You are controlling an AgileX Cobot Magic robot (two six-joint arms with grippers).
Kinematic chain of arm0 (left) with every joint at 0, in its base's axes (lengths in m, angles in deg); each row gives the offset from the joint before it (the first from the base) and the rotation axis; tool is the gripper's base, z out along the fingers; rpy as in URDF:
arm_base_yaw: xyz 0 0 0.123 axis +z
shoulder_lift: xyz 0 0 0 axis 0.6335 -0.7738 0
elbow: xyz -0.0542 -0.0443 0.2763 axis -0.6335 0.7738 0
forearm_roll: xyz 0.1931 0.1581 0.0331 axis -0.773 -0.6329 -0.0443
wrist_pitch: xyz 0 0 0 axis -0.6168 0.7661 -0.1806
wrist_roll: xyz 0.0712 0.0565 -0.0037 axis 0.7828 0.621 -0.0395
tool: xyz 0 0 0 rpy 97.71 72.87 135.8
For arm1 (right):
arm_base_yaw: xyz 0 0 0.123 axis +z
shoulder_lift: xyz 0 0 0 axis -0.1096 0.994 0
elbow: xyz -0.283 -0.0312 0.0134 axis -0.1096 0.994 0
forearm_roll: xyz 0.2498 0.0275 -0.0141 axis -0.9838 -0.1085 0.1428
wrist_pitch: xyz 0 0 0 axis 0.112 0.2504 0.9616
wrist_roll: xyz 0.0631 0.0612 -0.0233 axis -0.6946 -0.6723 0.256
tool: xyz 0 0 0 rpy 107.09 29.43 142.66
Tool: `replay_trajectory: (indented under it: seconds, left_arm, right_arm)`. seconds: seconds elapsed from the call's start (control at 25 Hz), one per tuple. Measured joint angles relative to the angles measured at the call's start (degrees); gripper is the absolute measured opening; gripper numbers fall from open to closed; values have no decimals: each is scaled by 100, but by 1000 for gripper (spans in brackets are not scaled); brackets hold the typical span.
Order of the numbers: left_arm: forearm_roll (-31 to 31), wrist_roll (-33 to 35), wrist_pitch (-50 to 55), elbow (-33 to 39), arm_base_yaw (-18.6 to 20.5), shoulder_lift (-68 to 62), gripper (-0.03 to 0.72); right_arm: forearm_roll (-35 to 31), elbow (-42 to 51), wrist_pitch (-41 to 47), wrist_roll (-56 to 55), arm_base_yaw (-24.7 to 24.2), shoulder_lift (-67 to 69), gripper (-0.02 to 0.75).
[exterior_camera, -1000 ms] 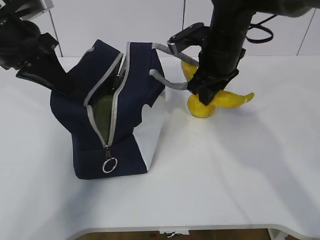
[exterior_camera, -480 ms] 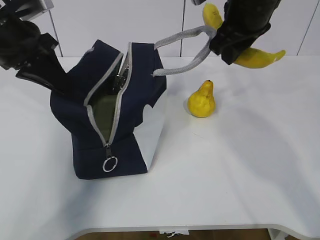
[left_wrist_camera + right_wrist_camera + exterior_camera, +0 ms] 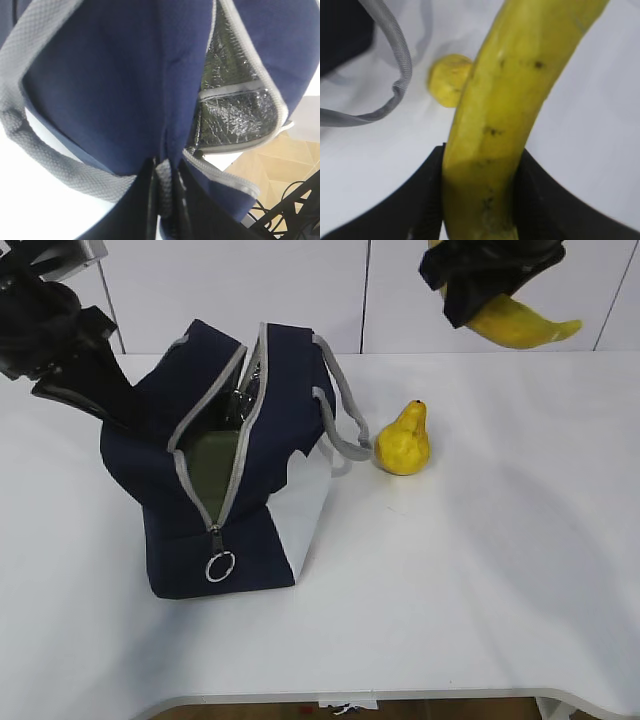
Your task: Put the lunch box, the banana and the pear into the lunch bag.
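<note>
Banana [image 3: 505,100] clamped in my right gripper [image 3: 480,195] | left gripper [image 3: 164,200] pinching lunch bag [image 3: 230,460] fabric | pear [image 3: 403,441] on table [image 3: 480,570]; exterior shows the zipper

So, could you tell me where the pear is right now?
In the exterior view, the pear stands on the table right of the lunch bag, beside its drooping handle.

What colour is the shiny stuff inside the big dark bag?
Silver: the crinkly foil lining of the navy fabric lunch bag, clearest in the left wrist view.
</note>
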State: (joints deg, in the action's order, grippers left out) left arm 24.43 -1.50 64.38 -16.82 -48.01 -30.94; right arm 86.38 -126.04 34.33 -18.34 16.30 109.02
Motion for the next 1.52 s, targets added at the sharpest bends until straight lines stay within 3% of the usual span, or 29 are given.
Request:
replay_trajectory:
  seconds: [0.16,0.24,0.32,0.72,0.88,1.52]
  left_arm:
    - [0,0,0,0,0,0,15]
    - [63,0,0,0,0,0,15]
    - [166,0,0,0,0,0,15]
    - [854,-10,0,0,0,0,15]
    - [1001,-10,0,0,0,0,15]
    - [1306,-10,0,0,0,-9,15]
  right_arm:
    - [-1405,-67,0,-199,0,-10,298]
    - [-2535,-67,8,-197,0,-10,298]
    - [-3208,-67,8,-197,0,-10,298]
    - [-5656,-71,-540,43,0,521,298]
    - [-5976,-71,-635,249,0,937,298]
    - [-5936,-71,-1224,401,0,1956,298]
